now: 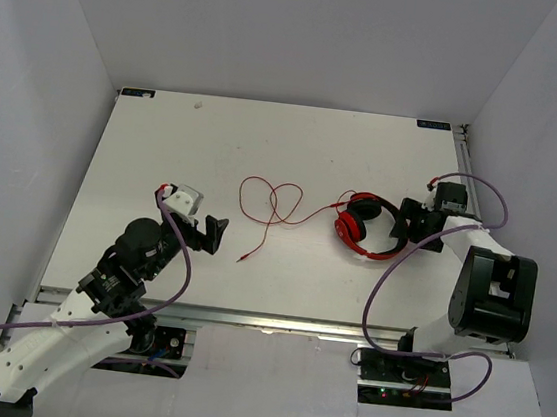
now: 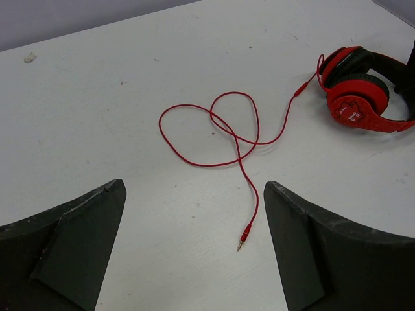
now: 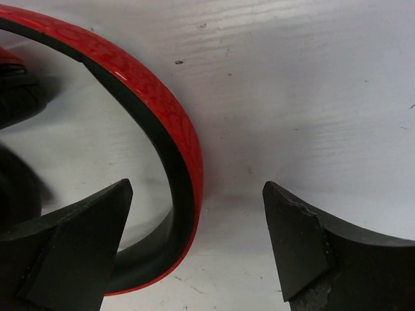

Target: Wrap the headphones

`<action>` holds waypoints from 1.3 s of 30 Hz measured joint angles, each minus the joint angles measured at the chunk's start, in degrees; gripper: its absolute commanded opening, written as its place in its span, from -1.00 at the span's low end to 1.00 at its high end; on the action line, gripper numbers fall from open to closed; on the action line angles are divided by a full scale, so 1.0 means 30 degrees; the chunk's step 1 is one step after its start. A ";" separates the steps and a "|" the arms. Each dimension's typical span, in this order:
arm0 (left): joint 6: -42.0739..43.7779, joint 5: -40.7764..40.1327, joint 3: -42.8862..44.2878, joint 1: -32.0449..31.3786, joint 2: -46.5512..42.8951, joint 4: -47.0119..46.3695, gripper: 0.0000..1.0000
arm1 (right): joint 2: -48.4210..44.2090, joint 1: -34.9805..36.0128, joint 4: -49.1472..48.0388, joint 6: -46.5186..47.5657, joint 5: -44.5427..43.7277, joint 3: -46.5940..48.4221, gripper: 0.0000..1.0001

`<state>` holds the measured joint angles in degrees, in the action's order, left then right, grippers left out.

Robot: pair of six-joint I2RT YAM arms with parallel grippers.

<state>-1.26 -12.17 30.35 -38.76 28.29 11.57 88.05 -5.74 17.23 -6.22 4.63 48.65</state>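
The red headphones with black padding lie flat on the white table at the right. Their thin red cord runs left in loose loops and ends in a plug. In the left wrist view the plug lies on the table between my open left fingers, and the ear cups show at the far right. My left gripper is open, just left of the plug. My right gripper is open at the band's right side; the red band curves between its jaws, nearer the left one.
Thick purple robot cables loop from both arms over the near edge of the table. The right arm's black housing stands close to the right wall. White walls enclose the table on the left, back and right.
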 measured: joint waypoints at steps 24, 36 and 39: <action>-0.0046 0.6158 -0.0905 0.0000 -0.0044 -0.1205 0.80 | 0.1631 -0.0167 -0.1254 0.1544 0.0770 0.0478 -0.85; 0.1076 1.2056 -0.0187 -0.0587 0.6058 -0.1727 0.77 | -0.8142 -0.0592 0.1417 0.6247 0.8470 -0.0513 -0.85; 0.1862 1.2609 0.0791 -0.0899 0.7358 -0.2011 0.83 | -1.0144 -0.0712 0.2382 0.7639 1.0563 -0.0487 -0.85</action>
<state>4.33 25.66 32.73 -41.46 50.37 5.54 57.62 -7.88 24.38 16.70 36.32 47.19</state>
